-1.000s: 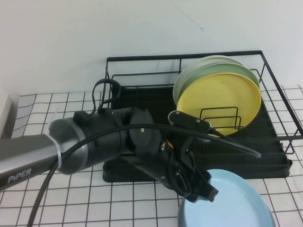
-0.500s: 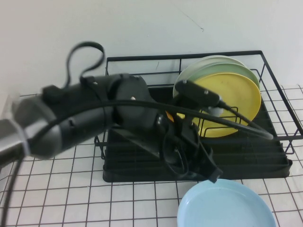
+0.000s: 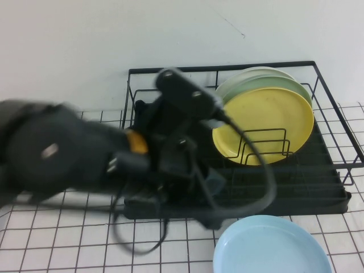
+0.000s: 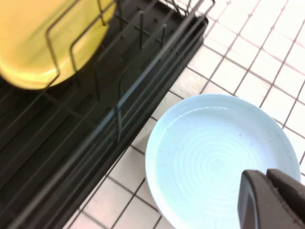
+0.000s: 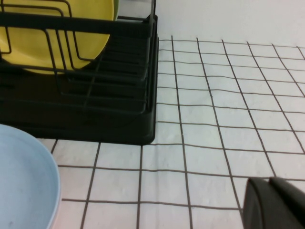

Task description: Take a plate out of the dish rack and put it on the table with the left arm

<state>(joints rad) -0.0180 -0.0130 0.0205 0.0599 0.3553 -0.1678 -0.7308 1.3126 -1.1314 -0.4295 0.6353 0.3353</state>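
Sky-blue and glossy, the plate (image 3: 272, 245) lies flat on the table (image 3: 68, 250) in the high view, just in front of the dish rack (image 3: 330, 187) and partly cut off by the frame's lower edge. We see the left arm (image 3: 62, 151) as a blurred dark bulk over the rack's left half, with a loose cable looping down over the rack's front edge; the left gripper we cannot pick out in the blur. A yellow plate (image 3: 267, 122) stands upright in the rack with paler plates behind it. We judge the main risk to be the arm or its cable brushing the wire frame and jolting those standing plates.

In the left wrist view we look down on the plate, resting alone on the grid beside the rack's edge. The left gripper (image 4: 274, 200) hangs above its rim, fingers pressed together on nothing, clear of the plate. We would worry that a low sweep could clip the rim and slide the plate.

In the right wrist view the right gripper (image 5: 274, 202) sits low over bare grid, apart from the rack's corner; its jaws are shut on nothing
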